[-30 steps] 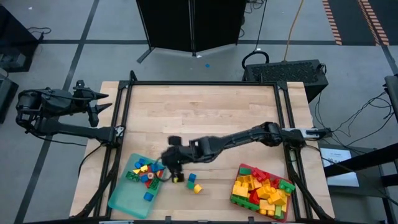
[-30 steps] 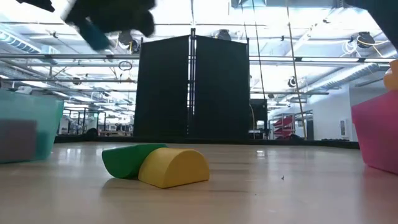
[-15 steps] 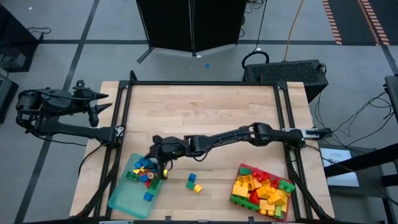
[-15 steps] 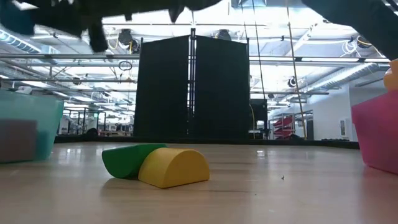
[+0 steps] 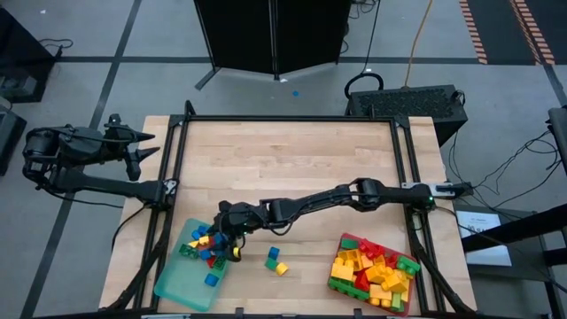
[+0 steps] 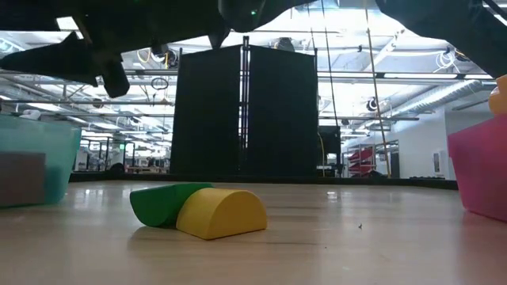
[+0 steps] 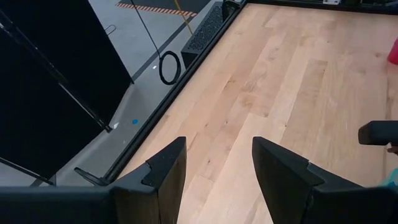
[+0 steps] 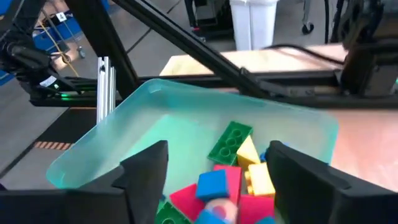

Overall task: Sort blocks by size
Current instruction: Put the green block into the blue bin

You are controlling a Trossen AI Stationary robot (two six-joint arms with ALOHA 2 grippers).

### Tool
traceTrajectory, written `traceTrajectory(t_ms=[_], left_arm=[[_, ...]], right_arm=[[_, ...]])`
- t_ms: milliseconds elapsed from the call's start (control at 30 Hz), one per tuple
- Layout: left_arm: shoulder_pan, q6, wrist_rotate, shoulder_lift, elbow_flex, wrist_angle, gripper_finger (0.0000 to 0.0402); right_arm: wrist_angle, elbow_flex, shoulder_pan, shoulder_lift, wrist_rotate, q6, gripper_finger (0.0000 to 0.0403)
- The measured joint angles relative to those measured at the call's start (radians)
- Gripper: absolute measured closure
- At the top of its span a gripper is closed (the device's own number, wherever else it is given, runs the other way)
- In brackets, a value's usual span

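Note:
Small blocks point(image 8: 213, 184) in red, blue, yellow and green lie heaped in the translucent teal tray point(image 5: 182, 279) at the table's near left. My right gripper point(image 8: 217, 180) hangs open just over that heap point(image 5: 205, 246), with nothing between its fingers. Larger red, yellow and green blocks point(image 5: 372, 270) fill the red tray point(image 5: 347, 241) at the near right. Three loose blocks point(image 5: 275, 260) rest on the wood between the trays; the low view shows a green one point(image 6: 162, 204) and a yellow one point(image 6: 223, 213). My left gripper point(image 7: 217, 168) waits open, high beyond the table's far left corner point(image 5: 142, 152).
A black frame rail point(image 5: 288, 118) runs around the wooden table point(image 5: 292, 164), whose far half is bare wood. The teal tray's wall point(image 6: 36, 166) and the red tray's wall point(image 6: 479, 178) stand at the low view's two sides. My right arm point(image 5: 328, 197) stretches across the table's middle.
My right gripper has gone toward the table's left edge, from beside the loose blocks to above the teal tray, and has sunk lower over the heap. The bluish piece seen at its fingers in the low view before no longer shows there.

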Motion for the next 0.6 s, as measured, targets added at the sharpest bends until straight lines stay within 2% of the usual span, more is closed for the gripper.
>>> traceTrajectory(t_ms=[133,233,333,467,600], left_arm=[[0.000,0.000,0.005,0.000,0.000,0.000,0.0214],[0.000,0.000,0.005,0.000,0.000,0.000,0.0214],[0.000,0.000,0.005,0.000,0.000,0.000,0.0214],[0.000,0.000,0.005,0.000,0.000,0.000,0.0214],[0.000,0.001,0.005,0.000,0.000,0.000,0.0214]], right_arm=[[-0.095,0.000,-0.007,-0.036,-0.037,0.107,0.0121],[-0.346,0.000,-0.012,-0.133,-0.054,0.177,0.0117],[-0.626,0.005,-0.010,-0.224,-0.045,0.167,0.0120],[-0.968,0.001,0.036,-0.262,0.023,0.184,0.0123],[-1.133,-0.008,0.115,-0.259,0.057,0.227,0.0123]])
